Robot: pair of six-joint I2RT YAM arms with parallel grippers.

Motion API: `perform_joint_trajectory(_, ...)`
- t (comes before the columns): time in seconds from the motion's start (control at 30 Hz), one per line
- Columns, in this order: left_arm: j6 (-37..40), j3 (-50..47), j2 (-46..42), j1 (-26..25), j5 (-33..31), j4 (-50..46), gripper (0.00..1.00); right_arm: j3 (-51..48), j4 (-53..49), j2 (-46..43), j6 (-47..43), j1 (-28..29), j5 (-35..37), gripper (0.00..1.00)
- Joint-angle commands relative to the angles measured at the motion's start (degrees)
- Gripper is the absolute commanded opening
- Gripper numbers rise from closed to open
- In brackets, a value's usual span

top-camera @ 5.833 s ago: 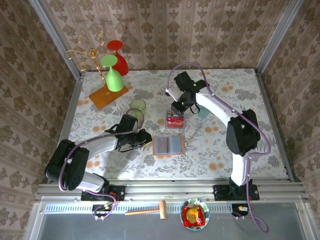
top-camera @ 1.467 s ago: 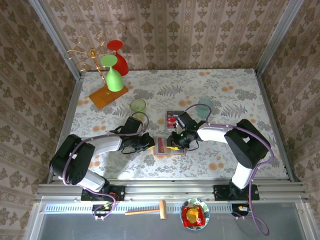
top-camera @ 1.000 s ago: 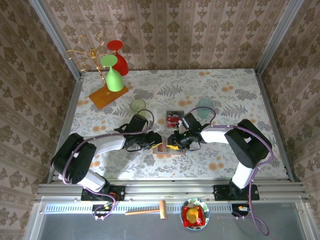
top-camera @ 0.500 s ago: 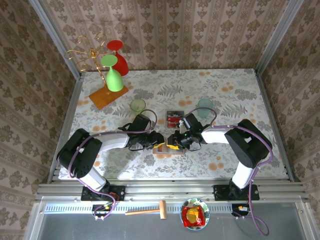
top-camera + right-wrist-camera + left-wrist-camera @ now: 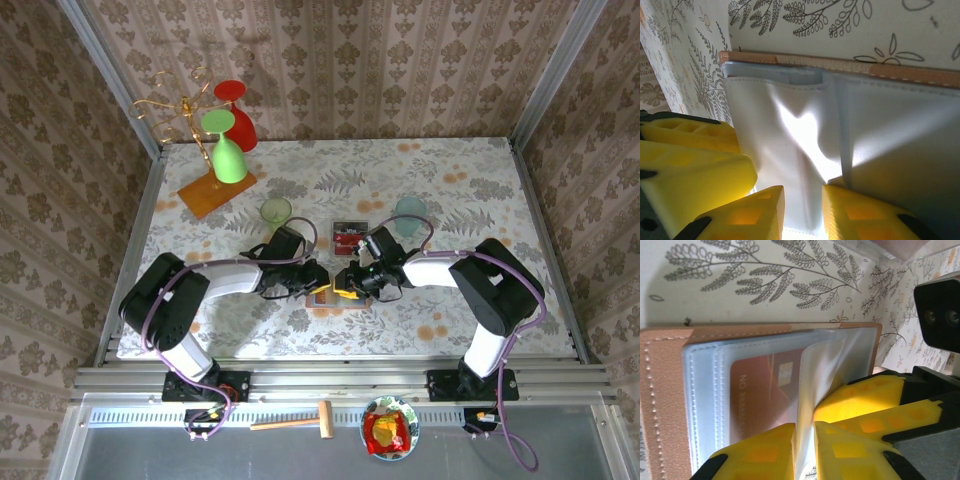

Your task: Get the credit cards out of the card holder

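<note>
The card holder lies open at the table's middle, with both grippers meeting over it. Up close, its tan edge frames clear sleeves, and a red credit card sits inside one sleeve. My left gripper is part open around a raised clear sleeve flap. My right gripper meets the same pale sleeve from the other side, with the jaws a little apart around it. Each wrist view catches the other gripper's yellow fingers. More credit cards lie in a clear box.
Two small glass cups stand just behind the grippers. A gold rack on an orange base holds a green and a red glass at the back left. The walls close the table in on three sides.
My left gripper slid right from the card holder's edge to the raised sleeve. The right gripper came from the clear box, reached down to the holder, and has stayed put for the last second.
</note>
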Motion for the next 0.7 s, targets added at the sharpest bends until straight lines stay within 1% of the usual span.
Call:
perform_joint_trajectory(0.0,-0.27,1.94,0.83,-0.43,1.16,0.36,0.18,-0.96,0.9,-0.92,1.33,-0.3,0.13,0.29)
perform_joint_trajectory(0.17,-0.27,2.94,1.09,-0.65,1.49,0.12,0.2,-0.06,-1.29,-4.36,0.76,-0.38,1.12,0.31)
perform_joint_trajectory(0.4,0.51,5.6,1.21,-1.57,1.73,-1.71,0.21,2.07,-10.4,-9.77,-3.1,-1.65,4.34,0.31)
perform_joint_trajectory(0.67,1.39,8.72,1.88,-2.69,1.85,-3.46,0.27,3.0,-20.37,-16.7,-7.56,-4.01,9.56,0.32)
